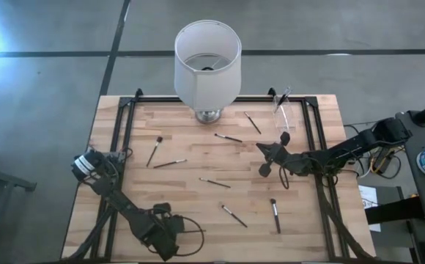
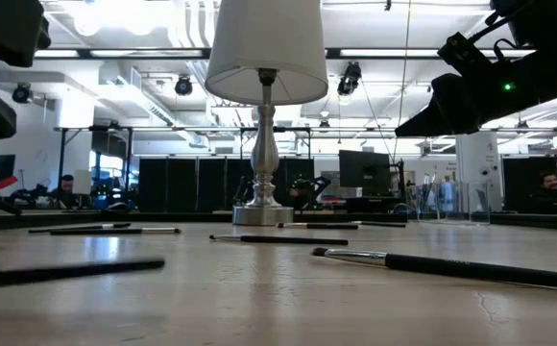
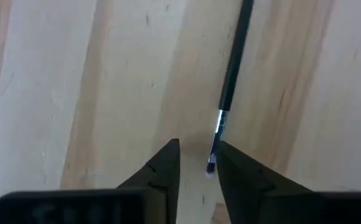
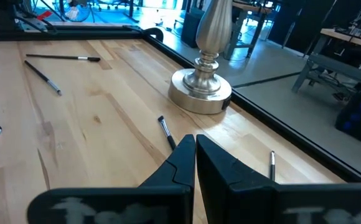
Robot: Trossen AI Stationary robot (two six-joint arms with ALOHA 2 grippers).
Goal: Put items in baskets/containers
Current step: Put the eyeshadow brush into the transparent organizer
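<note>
Several thin dark-handled makeup brushes lie flat on the wooden table, among them one (image 1: pixel 228 137) near the lamp and one (image 1: pixel 234 215) nearer the front. A small clear cup (image 1: pixel 284 117) stands at the far right with a brush leaning in it. My left gripper (image 1: pixel 168 235) (image 3: pixel 198 158) is low over the table near its near edge, open a little. Its fingers stand on either side of the bristle end of a brush (image 3: pixel 230 81), whose handle runs away from them. My right gripper (image 1: pixel 265 152) (image 4: pixel 195 146) is shut and empty, up above the table's right middle and pointing at the lamp base.
A big white lampshade (image 1: pixel 207 62) on a silvery base (image 4: pixel 200 93) stands at the far middle. Black frame bars (image 1: pixel 116 147) run along the table's left and right sides. Bare wood (image 1: pixel 198 198) lies between the scattered brushes. People sit in the room beyond.
</note>
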